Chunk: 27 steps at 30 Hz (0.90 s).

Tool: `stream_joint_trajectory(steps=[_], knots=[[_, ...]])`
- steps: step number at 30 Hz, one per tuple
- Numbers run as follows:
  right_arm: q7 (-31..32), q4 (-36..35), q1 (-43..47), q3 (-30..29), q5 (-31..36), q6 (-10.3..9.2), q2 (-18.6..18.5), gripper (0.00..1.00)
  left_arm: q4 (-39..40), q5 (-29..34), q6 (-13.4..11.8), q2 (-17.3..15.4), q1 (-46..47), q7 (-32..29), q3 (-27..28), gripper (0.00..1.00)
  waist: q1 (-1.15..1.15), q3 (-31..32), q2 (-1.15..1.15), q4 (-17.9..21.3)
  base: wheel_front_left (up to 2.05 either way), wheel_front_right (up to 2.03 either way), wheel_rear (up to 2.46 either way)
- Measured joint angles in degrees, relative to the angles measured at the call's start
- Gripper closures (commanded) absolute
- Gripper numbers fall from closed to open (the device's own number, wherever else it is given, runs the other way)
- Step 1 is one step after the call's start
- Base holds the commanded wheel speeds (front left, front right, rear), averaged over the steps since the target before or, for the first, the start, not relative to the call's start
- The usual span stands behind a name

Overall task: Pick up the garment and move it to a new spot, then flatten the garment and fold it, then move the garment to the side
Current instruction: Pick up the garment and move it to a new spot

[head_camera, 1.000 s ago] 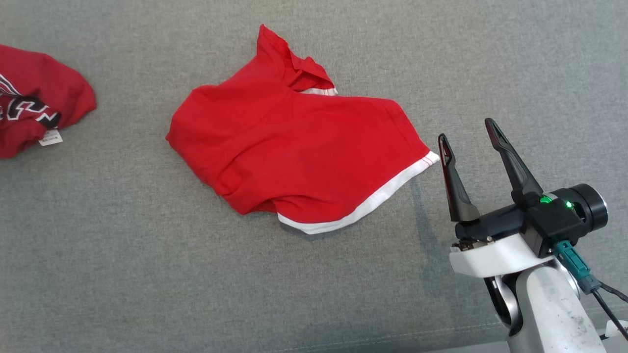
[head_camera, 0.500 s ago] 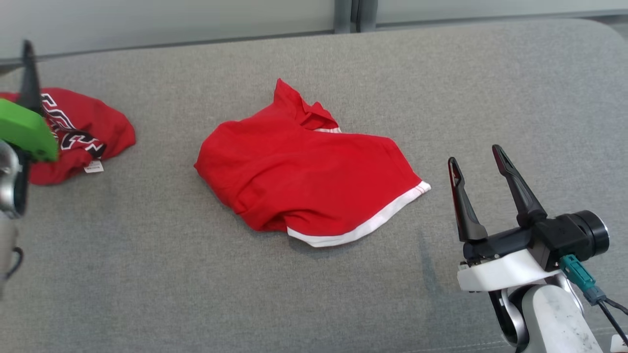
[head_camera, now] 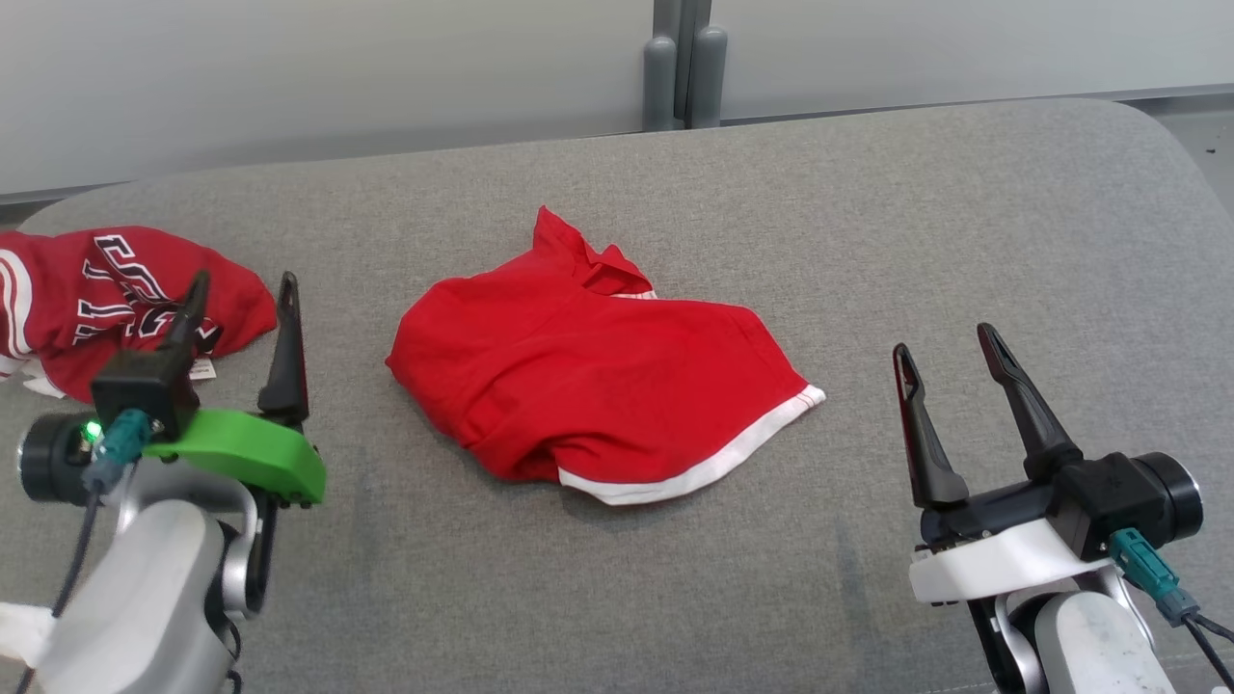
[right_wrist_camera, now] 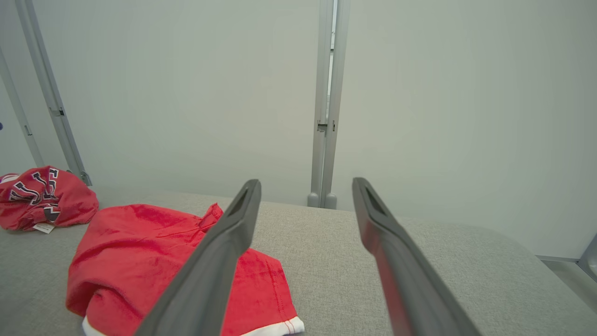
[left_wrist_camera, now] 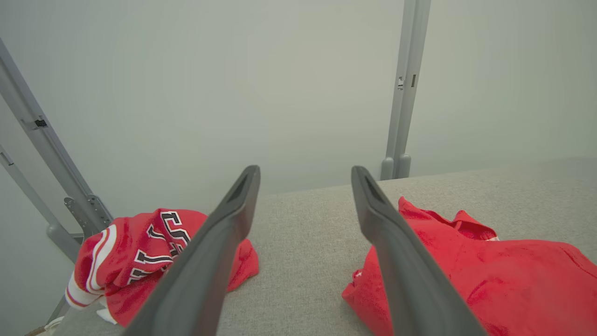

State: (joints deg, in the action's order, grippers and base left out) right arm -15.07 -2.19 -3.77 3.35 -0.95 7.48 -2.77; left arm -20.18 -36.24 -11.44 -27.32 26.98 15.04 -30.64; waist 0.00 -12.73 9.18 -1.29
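Garment (head_camera: 588,386): a red short-sleeved shirt, crumpled, lying roughly mid-way across the grey padded surface (head_camera: 868,212), between the two grippers and touched by neither.
Left gripper (head_camera: 244,278): fingers spread wide with nothing between them. It hovers at the lower left of the head view, apart from the garment's left edge.
Right gripper (head_camera: 943,339): fingers likewise spread and empty. It sits to the garment's right, near its white-banded corner but not on it.
Cloth nearest the right gripper: the white hem band (head_camera: 694,467), running along the near right edge to a pointed corner.
Cloth nearest the left gripper: a rounded, doubled-over bulge of red fabric. No clean edge can be made out there.
Far side: the collar (head_camera: 598,270) sticks up, turned over on itself.
Handling (judgement): light, soft, limp knit. It will probably sag from any single pinch and drag rather than slide on the woven cover. It looks in no way fragile.
Where to take hold (judgement): the hem corner for the right gripper and the bunched left edge for the left gripper. A pinch low against the surface should let the shirt hang open rather than ball up.
Beyond: a second red shirt with black-and-white lettering (head_camera: 116,299) lies heaped at the far left, just past the left gripper's fingertips. It is best left alone.
Stage: pick-up not yet begun.
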Motion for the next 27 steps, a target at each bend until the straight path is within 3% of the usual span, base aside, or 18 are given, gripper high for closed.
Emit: stream_joint_trajectory(steps=[12,19,27], knots=[[0.0,0.4,0.0,0.2,-1.1,0.00,0.0,0.00,8.6,4.1,-3.6,5.2,-12.7,0.0,5.3,0.00,0.00,0.3,-0.01,1.7,0.00,0.00,0.00],[0.0,1.2,0.0,0.1,-1.8,0.00,0.0,0.00,11.6,8.1,-3.7,8.2,-19.2,0.0,8.6,0.00,0.00,0.9,-0.02,2.2,0.00,0.00,0.00],[0.0,2.0,0.5,0.2,-2.1,0.00,0.0,0.00,10.8,10.4,-1.6,11.1,-21.8,0.0,10.7,0.00,0.00,1.2,-0.01,2.0,0.00,0.00,0.00]])
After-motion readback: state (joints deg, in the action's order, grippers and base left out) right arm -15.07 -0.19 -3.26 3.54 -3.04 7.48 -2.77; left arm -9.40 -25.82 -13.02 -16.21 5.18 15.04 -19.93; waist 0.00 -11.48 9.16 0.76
